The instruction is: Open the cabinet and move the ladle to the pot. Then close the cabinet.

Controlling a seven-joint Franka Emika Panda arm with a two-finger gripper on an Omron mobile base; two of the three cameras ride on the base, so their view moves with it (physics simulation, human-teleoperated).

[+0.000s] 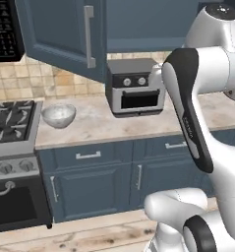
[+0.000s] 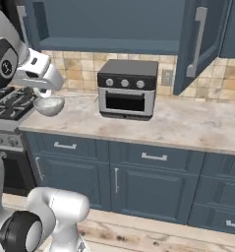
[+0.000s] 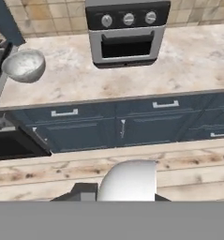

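The cabinet stands open at twelve o'clock above the counter. The end effector is closed; whether it grips anything I cannot tell. Risk: the arm clipping the open door or the toaster oven.

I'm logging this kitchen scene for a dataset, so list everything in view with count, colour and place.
cabinet: one, dark slate-blue, on the wall above the counter, both doors swung open
cabinet door handles: two, silver vertical bars, one on each open door
toaster oven: one, silver and black, on the counter against the tiled wall
bowl: one, pale grey, on the counter beside the stove
stove: one, black burners, left of the counter
counter: one, beige marble
base drawers and doors: several, blue, below the counter
floor: light wood
robot arm: one, white with dark joints
claw: shut
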